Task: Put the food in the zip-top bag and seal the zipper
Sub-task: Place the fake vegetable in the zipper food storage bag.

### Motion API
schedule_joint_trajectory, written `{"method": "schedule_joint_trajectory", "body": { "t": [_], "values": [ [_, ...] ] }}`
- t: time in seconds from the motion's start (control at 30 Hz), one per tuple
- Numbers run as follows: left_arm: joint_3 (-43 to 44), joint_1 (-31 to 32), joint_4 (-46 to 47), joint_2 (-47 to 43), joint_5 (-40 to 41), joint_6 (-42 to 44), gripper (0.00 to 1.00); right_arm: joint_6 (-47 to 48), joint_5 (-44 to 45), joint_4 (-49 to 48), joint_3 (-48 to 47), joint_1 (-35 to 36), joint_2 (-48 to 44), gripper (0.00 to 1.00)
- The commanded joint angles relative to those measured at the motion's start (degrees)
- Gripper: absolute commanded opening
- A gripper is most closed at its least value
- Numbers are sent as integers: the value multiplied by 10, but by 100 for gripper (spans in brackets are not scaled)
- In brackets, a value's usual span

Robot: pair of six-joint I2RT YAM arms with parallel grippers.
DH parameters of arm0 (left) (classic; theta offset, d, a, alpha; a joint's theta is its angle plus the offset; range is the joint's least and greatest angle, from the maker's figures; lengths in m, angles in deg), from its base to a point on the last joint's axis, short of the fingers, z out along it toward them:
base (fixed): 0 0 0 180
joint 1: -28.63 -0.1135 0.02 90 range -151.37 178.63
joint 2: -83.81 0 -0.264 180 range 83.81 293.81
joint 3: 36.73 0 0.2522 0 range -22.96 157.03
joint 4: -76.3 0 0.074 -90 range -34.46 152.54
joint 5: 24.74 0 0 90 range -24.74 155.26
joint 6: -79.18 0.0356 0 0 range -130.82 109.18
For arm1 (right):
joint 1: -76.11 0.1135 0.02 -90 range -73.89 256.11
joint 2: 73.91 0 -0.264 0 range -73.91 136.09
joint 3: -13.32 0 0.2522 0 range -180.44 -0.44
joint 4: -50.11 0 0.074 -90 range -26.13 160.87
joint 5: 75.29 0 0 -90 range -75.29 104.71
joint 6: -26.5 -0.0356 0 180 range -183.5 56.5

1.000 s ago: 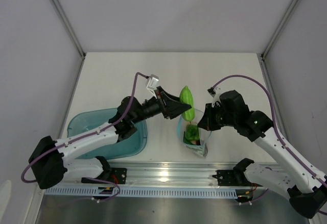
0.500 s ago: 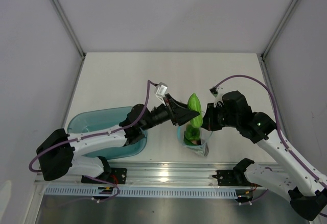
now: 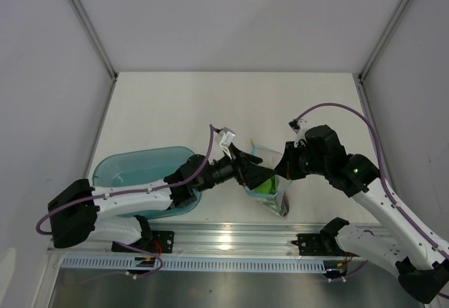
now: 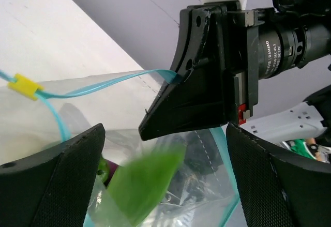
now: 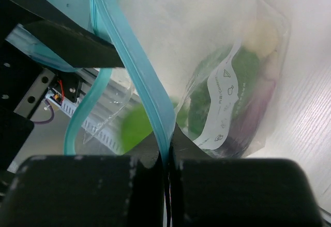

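Observation:
The zip-top bag (image 3: 275, 194) stands open near the front edge. My right gripper (image 3: 286, 168) is shut on its light-blue zipper (image 5: 155, 108) and holds that side of the mouth up; the pinch (image 5: 168, 152) shows in the right wrist view. My left gripper (image 3: 257, 175) is open over the bag's mouth (image 4: 165, 196). The long green vegetable (image 4: 142, 185) is blurred between its fingers, touching neither, inside the bag. A green bell pepper and the purple eggplant (image 5: 258, 108) lie at the bag's bottom. The zipper's yellow slider (image 4: 23, 85) sits at one end.
The teal tray (image 3: 133, 168) lies at the front left under my left arm. The metal rail (image 3: 231, 241) runs along the near edge just below the bag. Grey walls close in the table's sides and back.
My left gripper carried the long green vegetable right and down to the bag's mouth, then opened. The vegetable has left the fingers and sits lower in the bag. The right gripper kept its hold.

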Motion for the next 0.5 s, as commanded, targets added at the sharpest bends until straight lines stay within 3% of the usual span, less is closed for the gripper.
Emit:
{"method": "schedule_joint_trajectory", "body": {
  "t": [0.0, 0.13, 0.27, 0.47],
  "values": [
    [13, 7, -42, -48, 58, 59, 99, -3, 4, -4, -16, -2, -11, 0],
    [44, 20, -115, -87, 91, 106, 99, -3, 1, -5, -14, -3, -12, 0],
    [50, 20, -168, -155, 147, 90, 99, 0, -1, -4, -11, -3, -8, 0],
    [63, 20, -288, -180, 208, 94, 100, 2, -6, -7, -10, -3, -8, 0]
  ]
}}
